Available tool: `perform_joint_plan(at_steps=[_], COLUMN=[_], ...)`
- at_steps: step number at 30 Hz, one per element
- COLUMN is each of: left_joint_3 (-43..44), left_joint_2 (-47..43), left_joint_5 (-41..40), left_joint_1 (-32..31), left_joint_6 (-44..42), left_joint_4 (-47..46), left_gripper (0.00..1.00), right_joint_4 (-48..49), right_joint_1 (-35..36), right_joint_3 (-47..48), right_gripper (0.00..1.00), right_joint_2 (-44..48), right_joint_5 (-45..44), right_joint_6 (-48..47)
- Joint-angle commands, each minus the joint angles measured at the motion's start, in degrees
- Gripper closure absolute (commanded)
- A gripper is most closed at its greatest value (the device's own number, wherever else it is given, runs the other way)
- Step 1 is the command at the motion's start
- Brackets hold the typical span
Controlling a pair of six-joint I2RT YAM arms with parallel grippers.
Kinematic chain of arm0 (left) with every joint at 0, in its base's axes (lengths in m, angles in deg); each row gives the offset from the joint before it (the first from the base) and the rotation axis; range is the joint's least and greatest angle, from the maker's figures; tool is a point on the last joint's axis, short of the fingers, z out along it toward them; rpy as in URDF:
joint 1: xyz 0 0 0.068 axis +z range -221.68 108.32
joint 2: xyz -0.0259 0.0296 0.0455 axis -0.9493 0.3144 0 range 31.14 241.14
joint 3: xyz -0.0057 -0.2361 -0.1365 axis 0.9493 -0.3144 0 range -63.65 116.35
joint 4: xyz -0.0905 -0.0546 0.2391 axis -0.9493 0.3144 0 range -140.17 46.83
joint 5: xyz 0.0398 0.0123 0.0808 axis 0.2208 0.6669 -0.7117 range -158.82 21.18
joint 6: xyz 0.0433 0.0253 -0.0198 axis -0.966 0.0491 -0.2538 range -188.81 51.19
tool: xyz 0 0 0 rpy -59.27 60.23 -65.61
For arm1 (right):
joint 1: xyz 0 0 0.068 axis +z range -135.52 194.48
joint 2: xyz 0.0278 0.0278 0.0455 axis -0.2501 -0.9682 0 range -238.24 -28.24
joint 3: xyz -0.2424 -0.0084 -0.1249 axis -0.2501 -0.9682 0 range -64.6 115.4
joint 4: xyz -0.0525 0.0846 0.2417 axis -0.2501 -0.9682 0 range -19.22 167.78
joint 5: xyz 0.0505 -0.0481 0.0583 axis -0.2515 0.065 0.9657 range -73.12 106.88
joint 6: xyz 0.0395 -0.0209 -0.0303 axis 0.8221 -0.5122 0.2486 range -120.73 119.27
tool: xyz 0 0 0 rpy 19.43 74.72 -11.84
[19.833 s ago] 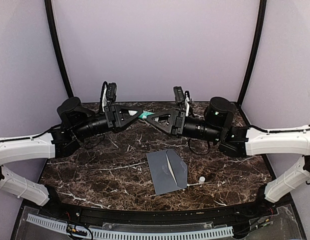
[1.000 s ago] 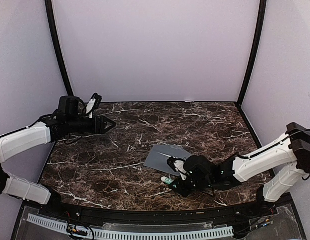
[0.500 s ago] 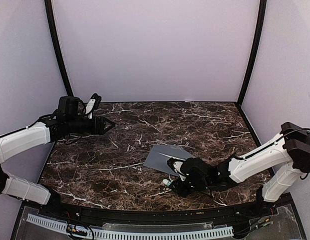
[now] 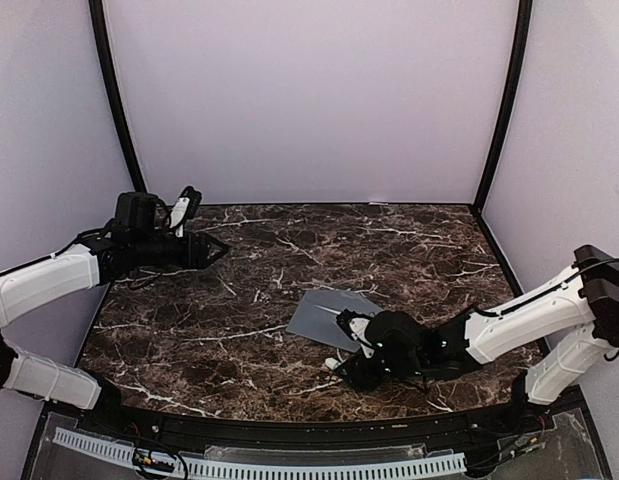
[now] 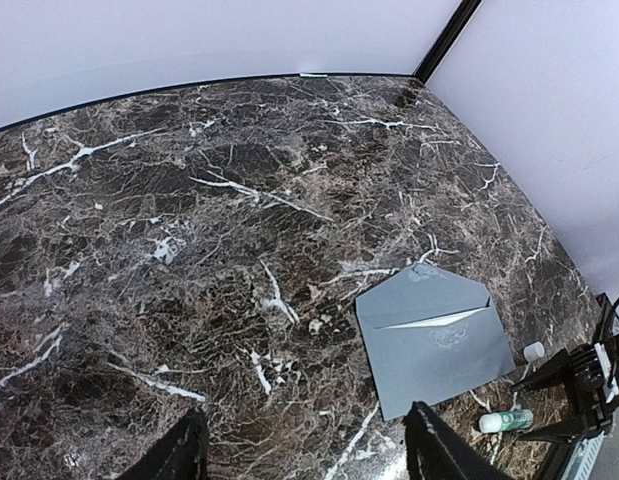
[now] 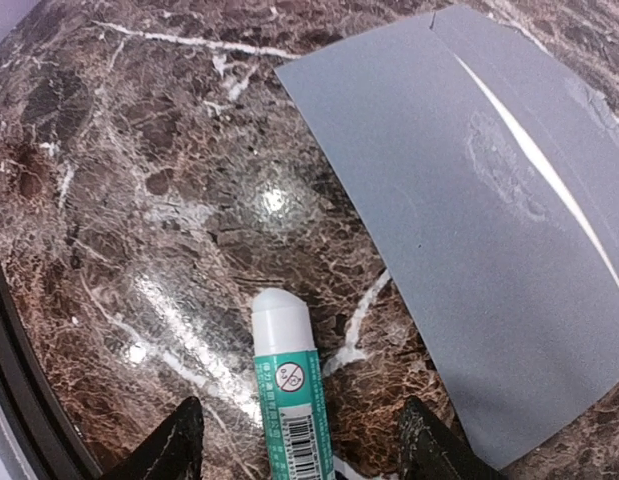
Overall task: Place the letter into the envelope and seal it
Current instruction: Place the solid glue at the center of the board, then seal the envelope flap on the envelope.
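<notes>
The left arm is reaching in from the left side of the overhead view, its forearm lying almost level above the marble table. The left gripper is pointing toward the middle of the picture. In its wrist view its fingers are standing spread, with nothing between them.

The right arm is stretching low from the lower right corner toward the bottom centre. The right gripper is hanging close over the tabletop. Its wrist view shows the two fingers set apart on either side of a green-and-white glue stick, which is lying flat on the marble. A gap is showing on each side of the stick, so nothing is being pinched.

The grey envelope is lying flat just above the right gripper in the overhead view, filling the upper right of the right wrist view. The letter is sitting inside it, showing only as a thin pale strip along the flap's edge. A small white round piece is lying beside the envelope's right corner.
</notes>
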Motion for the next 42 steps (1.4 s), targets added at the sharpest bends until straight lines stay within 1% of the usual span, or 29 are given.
perform_joint_plan(at_steps=[1,2,4,6,7,10,11,14,17,20,23,27,29,32,36,42], left_joint_3=[-0.4,-0.5,-0.8,-0.7,-0.3,1.0,1.8,2.4,1.5,0.9,2.3,4.9,6.4,8.4,9.2,9.8], left_joint_2=[-2.0,-1.7,-0.9,0.3,1.4,4.6,6.5,11.1,14.0,17.3,20.6,25.7,28.4,31.9,33.8,35.3], left_joint_5=[-0.1,0.4,2.4,2.7,2.6,2.8,3.0,5.3,9.1,11.5,12.5,13.2,13.5,14.5,14.1,12.8], left_joint_1=[0.2,0.2,-0.1,-1.6,-3.2,-6.9,-9.1,-13.1,-16.4,-19.4,-21.2,-22.1,-22.1,-22.3,-22.5,-22.5], left_joint_6=[-1.0,-1.0,-0.5,-0.9,-1.1,-0.7,-0.5,1.9,5.4,8.2,9.0,9.1,8.9,8.9,8.5,7.2], left_joint_4=[-0.1,-0.3,-0.8,-1.0,-1.0,-0.1,0.2,0.1,-2.6,-5.3,-6.0,-6.9,-6.5,-5.8,-5.0,-4.5], left_gripper=[0.34,0.35,0.35,0.35,0.35,0.35,0.37,0.39,0.41,0.42,0.43,0.49,0.54,0.59,0.61,0.61], right_joint_4=[-2.0,-2.9,-4.8,-7.4,-8.5,-10.4,-10.5,-10.0,-8.6,-8.1,-7.3,-5.7,-3.2,-2.5,-2.0,0.2], right_joint_1=[0.5,0.4,-0.5,-2.6,-4.3,-10.1,-12.5,-20.0,-26.4,-31.1,-34.2,-37.3,-38.1,-39.0,-40.5,-40.8], right_joint_3=[2.0,2.4,3.0,3.9,4.2,4.5,4.4,3.4,2.8,3.0,2.9,1.7,1.2,1.0,0.8,-0.2], right_gripper=[0.34,0.30,0.20,0.14,0.12,0.09,0.09,0.10,0.11,0.15,0.19,0.24,0.25,0.27,0.31,0.33], right_joint_2=[6.4,8.0,11.1,13.3,14.3,16.8,17.4,18.2,17.1,13.9,10.5,7.3,5.9,3.6,0.4,-2.1], right_joint_5=[-2.8,-3.8,-5.2,-5.0,-4.0,-0.6,1.4,9.1,16.6,21.3,24.4,28.3,29.9,30.7,31.6,31.8], right_joint_6=[0.8,1.0,1.4,2.0,2.2,3.1,3.4,3.8,3.4,2.9,2.9,3.9,4.2,4.3,6.1,9.6])
